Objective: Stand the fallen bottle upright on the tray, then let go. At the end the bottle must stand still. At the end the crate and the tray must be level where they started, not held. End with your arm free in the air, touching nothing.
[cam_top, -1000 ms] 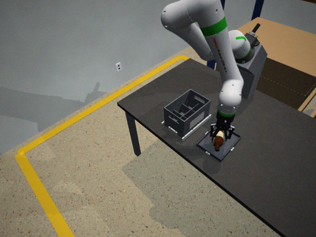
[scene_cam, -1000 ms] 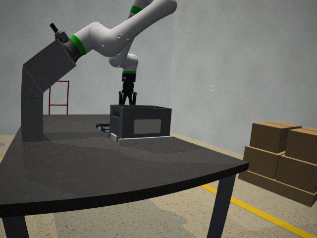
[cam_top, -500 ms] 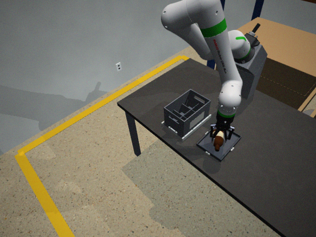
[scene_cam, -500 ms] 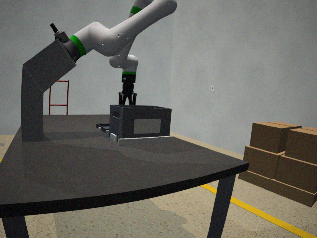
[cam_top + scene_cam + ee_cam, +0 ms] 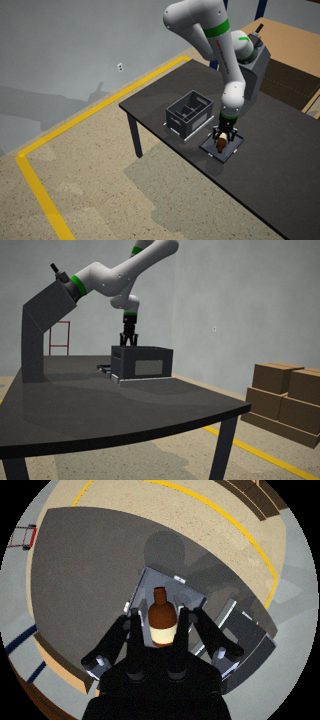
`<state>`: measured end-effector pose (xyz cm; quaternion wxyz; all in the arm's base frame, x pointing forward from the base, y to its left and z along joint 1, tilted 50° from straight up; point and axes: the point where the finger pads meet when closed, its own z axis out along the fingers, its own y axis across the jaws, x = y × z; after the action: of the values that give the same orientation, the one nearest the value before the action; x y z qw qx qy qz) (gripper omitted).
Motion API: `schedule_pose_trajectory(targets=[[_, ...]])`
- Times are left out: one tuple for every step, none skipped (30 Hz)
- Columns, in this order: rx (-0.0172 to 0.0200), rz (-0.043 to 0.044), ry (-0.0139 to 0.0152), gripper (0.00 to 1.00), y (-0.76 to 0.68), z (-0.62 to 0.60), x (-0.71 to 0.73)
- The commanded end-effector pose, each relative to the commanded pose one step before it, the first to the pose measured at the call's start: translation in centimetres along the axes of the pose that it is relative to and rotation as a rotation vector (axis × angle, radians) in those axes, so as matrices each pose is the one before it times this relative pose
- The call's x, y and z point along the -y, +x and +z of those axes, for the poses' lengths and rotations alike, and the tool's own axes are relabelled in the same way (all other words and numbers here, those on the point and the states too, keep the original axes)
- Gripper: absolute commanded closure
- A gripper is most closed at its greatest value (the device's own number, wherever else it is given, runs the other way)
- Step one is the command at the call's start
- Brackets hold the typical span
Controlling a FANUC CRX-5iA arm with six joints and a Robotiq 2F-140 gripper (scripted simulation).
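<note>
Bottle (image 5: pixel 221 143) (image 5: pixel 162 620): one, lying on one tray (image 5: pixel 223 159) (image 5: pixel 192 591).

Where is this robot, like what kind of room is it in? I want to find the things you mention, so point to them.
It looks like a workshop or a small factory area: there's a big robot arm (image 5: pixel 223 51) (image 5: pixel 124 273) on a work table (image 5: pixel 268 144) (image 5: pixel 90 405), yellow lines (image 5: pixel 103 103) (image 5: pixel 258 453) on the floor and stacked cardboard boxes (image 5: pixel 271 380).

This looks like a workshop or an industrial test bay: beyond the hand (image 5: pixel 223 139) (image 5: pixel 128 343) (image 5: pixel 160 602), plain grey walls (image 5: pixel 64 46) (image 5: pixel 219 291) rise over a speckled floor (image 5: pixel 108 165) (image 5: pixel 124 462) marked with yellow lines (image 5: pixel 103 103) (image 5: pixel 258 451). Below it lies a dark tabletop (image 5: pixel 271 160) (image 5: pixel 90 405) (image 5: pixel 85 575); well apart from it stand stacked brown boxes (image 5: pixel 271 379) and a red metal frame (image 5: pixel 68 336).
</note>
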<state>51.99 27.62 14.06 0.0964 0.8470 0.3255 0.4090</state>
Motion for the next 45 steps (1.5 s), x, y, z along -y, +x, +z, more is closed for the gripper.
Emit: schedule_pose_trajectory(targets=[[-0.00023, -0.00001, 0.00008, 0.62, 0.012, -0.009, 0.009], [0.0, 0.0, 0.0, 0.62, 0.0, 0.0, 0.0], [0.0, 0.0, 0.0, 0.62, 0.0, 0.0, 0.0], [0.0, 0.0, 0.0, 0.62, 0.0, 0.0, 0.0], [0.0, 0.0, 0.0, 0.62, 0.0, 0.0, 0.0], [0.0, 0.0, 0.0, 0.62, 0.0, 0.0, 0.0], [0.0, 0.0, 0.0, 0.62, 0.0, 0.0, 0.0], [0.0, 0.0, 0.0, 0.62, 0.0, 0.0, 0.0], [0.0, 0.0, 0.0, 0.62, 0.0, 0.0, 0.0], [0.0, 0.0, 0.0, 0.62, 0.0, 0.0, 0.0], [0.0, 0.0, 0.0, 0.62, 0.0, 0.0, 0.0], [0.0, 0.0, 0.0, 0.62, 0.0, 0.0, 0.0], [0.0, 0.0, 0.0, 0.62, 0.0, 0.0, 0.0], [0.0, 0.0, 0.0, 0.62, 0.0, 0.0, 0.0], [0.0, 0.0, 0.0, 0.62, 0.0, 0.0, 0.0], [0.0, 0.0, 0.0, 0.62, 0.0, 0.0, 0.0], [0.0, 0.0, 0.0, 0.62, 0.0, 0.0, 0.0], [0.0, 0.0, 0.0, 0.62, 0.0, 0.0, 0.0], [0.0, 0.0, 0.0, 0.62, 0.0, 0.0, 0.0], [0.0, 0.0, 0.0, 0.62, 0.0, 0.0, 0.0], [0.0, 0.0, 0.0, 0.62, 0.0, 0.001, 0.0], [0.0, 0.0, 0.0, 0.62, 0.0, 0.003, 0.0], [0.0, 0.0, 0.0, 0.62, 0.0, 0.006, 0.0], [-0.00001, 0.0, 0.0, 0.62, 0.0, 0.01, 0.0], [-0.00001, 0.0, -0.00001, 0.62, 0.0, 0.015, 0.0], [-0.00001, 0.0, -0.00001, 0.62, 0.001, 0.02, 0.0], [-0.00001, 0.0, -0.00001, 0.62, 0.001, 0.025, 0.0], [-0.00001, 0.0, -0.00001, 0.62, 0.001, 0.031, 0.0], [0.0, 0.0, 0.0, 0.62, 0.0, 0.0, 0.0], [0.0, 0.0, 0.0, 0.62, 0.0, 0.0, 0.0], [-0.00001, 0.0, -0.00001, 0.62, 0.001, 0.038, 0.0], [-0.00001, 0.0, -0.00001, 0.62, 0.0, 0.044, 0.0], [0.0, 0.0, 0.0, 0.62, 0.0, 0.051, 0.0], [0.00001, 0.0, 0.00001, 0.62, 0.0, 0.058, 0.0], [0.00002, 0.0, 0.00001, 0.62, -0.001, 0.065, 0.0], [0.00003, 0.0, 0.00003, 0.62, -0.002, 0.072, 0.001], [-0.00002, 0.0, -0.00002, 0.62, 0.001, 0.077, 0.0], [-0.00003, 0.0, -0.00002, 0.62, 0.002, 0.083, 0.0], [-0.00001, 0.0, -0.00001, 0.62, 0.001, 0.09, 0.0], [0.00001, 0.0, 0.00001, 0.62, -0.001, 0.096, 0.0], [0.00004, 0.0, 0.00003, 0.62, -0.003, 0.102, 0.001], [-0.00002, 0.0, -0.00001, 0.62, 0.001, 0.105, 0.0], [-0.00003, 0.0, -0.00002, 0.62, 0.002, 0.109, 0.0], [0.0, 0.0, 0.0, 0.62, 0.0, 0.114, 0.0], [0.00004, 0.0, 0.00003, 0.62, -0.002, 0.118, 0.001]])
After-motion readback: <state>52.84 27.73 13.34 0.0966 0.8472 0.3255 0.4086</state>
